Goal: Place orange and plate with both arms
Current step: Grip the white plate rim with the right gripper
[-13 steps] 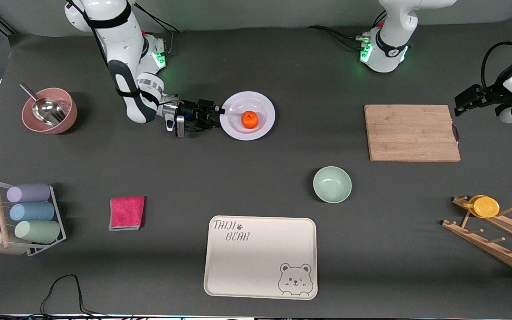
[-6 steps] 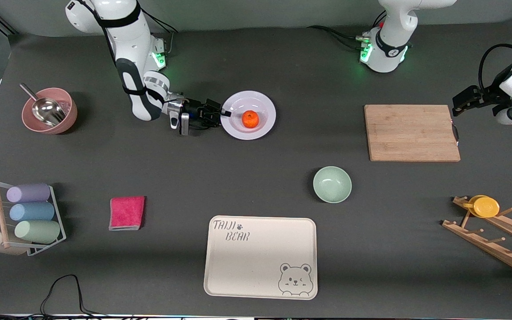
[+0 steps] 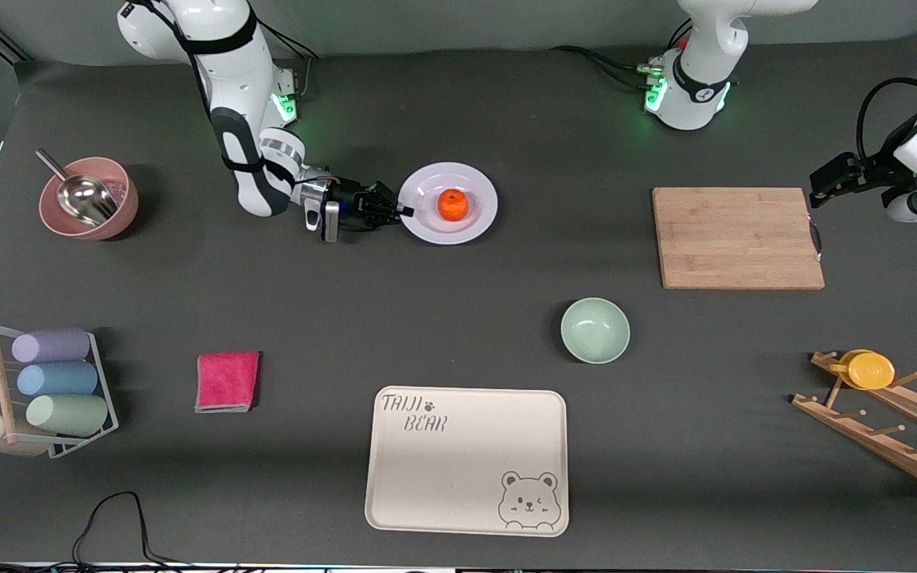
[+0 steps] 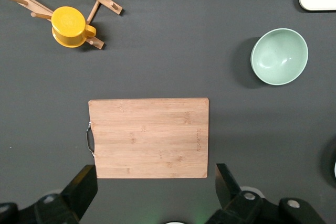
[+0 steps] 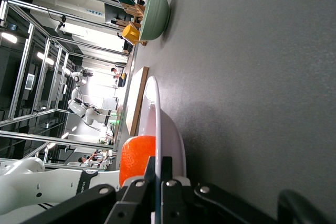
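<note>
The white-lavender plate (image 3: 449, 203) carries the orange (image 3: 453, 204) in its recessed centre. My right gripper (image 3: 404, 211) is shut on the plate's rim at the edge toward the right arm's end. In the right wrist view the two fingers (image 5: 151, 174) pinch the thin rim of the plate (image 5: 169, 129), with the orange (image 5: 137, 156) resting inside. My left gripper (image 3: 818, 193) is open and empty, held high by the wooden cutting board (image 3: 737, 237), which shows below it in the left wrist view (image 4: 148, 137).
A pale-green bowl (image 3: 595, 330) and a cream bear-printed tray (image 3: 467, 459) lie nearer the front camera. A pink bowl with a metal scoop (image 3: 89, 198), a cup rack (image 3: 40, 388) and a red cloth (image 3: 227, 381) sit toward the right arm's end. A wooden rack with a yellow cup (image 3: 870, 370) stands toward the left arm's end.
The right gripper has closed on the rim of the plate with the orange. The left arm has barely moved.
</note>
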Motion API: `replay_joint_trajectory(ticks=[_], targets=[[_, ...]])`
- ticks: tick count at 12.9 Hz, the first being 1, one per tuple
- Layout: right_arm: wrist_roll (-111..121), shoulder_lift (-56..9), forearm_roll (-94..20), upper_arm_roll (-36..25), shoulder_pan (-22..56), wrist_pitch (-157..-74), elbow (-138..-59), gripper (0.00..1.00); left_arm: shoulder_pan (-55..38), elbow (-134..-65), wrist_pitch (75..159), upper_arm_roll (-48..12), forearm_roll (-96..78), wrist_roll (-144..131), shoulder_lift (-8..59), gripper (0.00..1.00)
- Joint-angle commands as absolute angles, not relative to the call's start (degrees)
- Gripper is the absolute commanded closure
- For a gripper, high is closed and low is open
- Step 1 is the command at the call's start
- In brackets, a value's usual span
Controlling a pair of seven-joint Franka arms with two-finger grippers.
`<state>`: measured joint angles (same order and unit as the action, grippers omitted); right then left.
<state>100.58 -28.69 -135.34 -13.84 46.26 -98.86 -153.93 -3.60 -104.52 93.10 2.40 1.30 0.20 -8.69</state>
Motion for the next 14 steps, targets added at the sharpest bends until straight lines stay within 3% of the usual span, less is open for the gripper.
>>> replay_joint_trajectory(ticks=[1, 10, 14], targets=[[101.52, -30.15, -137.20, -13.80, 47.02, -98.44, -153.37, 1.00, -4.04, -105.91, 92.99, 2.37, 0.97, 0.18, -10.55, 0.00], [77.36, -28.04, -135.45, -15.02, 44.12, -95.27, -148.20, 1.00, -4.39, -105.91, 93.43, 2.29, 1.05, -0.09, -10.37, 0.00], [67.80, -27.86, -127.91, -23.18, 44.21, -98.16, -140.39, 1.00, -4.40, -105.91, 93.34, 2.20, 1.14, -0.09, -10.46, 0.00]])
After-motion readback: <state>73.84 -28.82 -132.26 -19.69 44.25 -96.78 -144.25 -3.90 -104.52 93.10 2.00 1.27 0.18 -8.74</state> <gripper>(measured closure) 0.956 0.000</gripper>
